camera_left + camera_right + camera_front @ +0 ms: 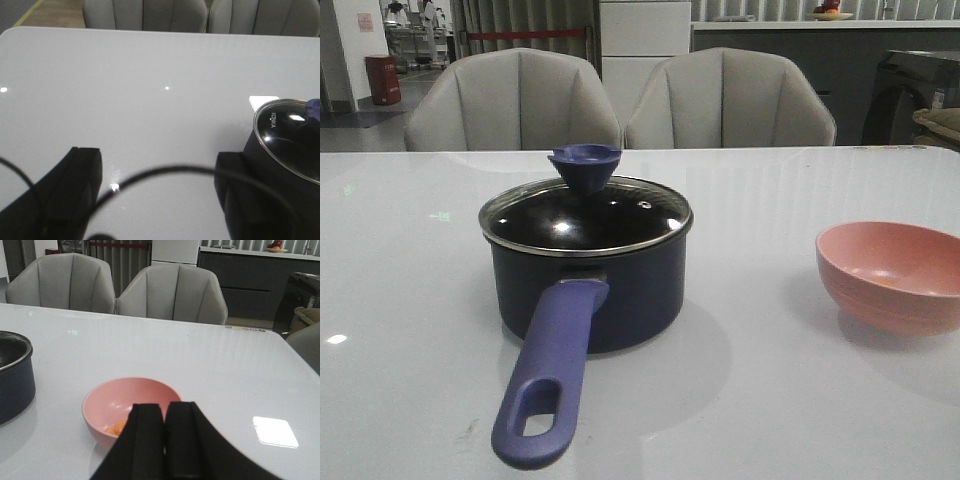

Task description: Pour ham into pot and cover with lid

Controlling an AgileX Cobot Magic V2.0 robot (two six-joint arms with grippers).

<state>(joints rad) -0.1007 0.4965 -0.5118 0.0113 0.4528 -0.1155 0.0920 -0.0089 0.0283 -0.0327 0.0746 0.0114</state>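
Nearest, the saucepan's long purple handle (548, 378) points toward us, and the pot (588, 278) sits mid-worktop (410, 250) with its glass lid (585, 213) on. To its left the left hand (155, 190) hovers spread; the right hand (166, 440) is pressed together just short of the pink bowl (893, 275), which holds the ham (117, 427). I'd lift the lid by its knob (584, 165) first, straight up, before tipping the bowl.

I am working in what is looking like a showroom or office dining area: a glossy white table (770, 400), two grey upholstered chairs (515, 100) facing me, and a dark counter (780, 45) standing behind them.
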